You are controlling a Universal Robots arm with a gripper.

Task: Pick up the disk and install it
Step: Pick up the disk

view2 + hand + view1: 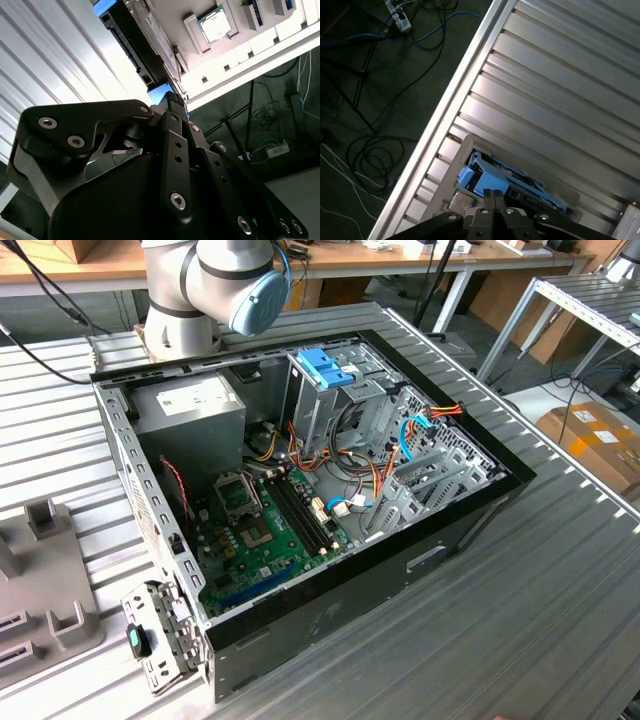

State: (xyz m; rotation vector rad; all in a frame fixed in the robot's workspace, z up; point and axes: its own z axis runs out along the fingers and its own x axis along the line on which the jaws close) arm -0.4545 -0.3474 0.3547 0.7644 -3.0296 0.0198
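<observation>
Exterior view: arm [215,280] behind open computer case [440,560] on ribbed table [560,620], second wrist view: gripper [172,100] clenched, tips together just beside disk [131,47], contact unclear, first wrist view: disk [490,181] near table edge, cables [375,155] on floor.

The disk [492,181] is standing on edge in a pale grey holder [463,147] on the ribbed metal table [560,75], close to the table's edge. Its light-blue plastic carrier is framing a dark body. In the second wrist view it is showing edge-on, with blue at both ends.
</observation>
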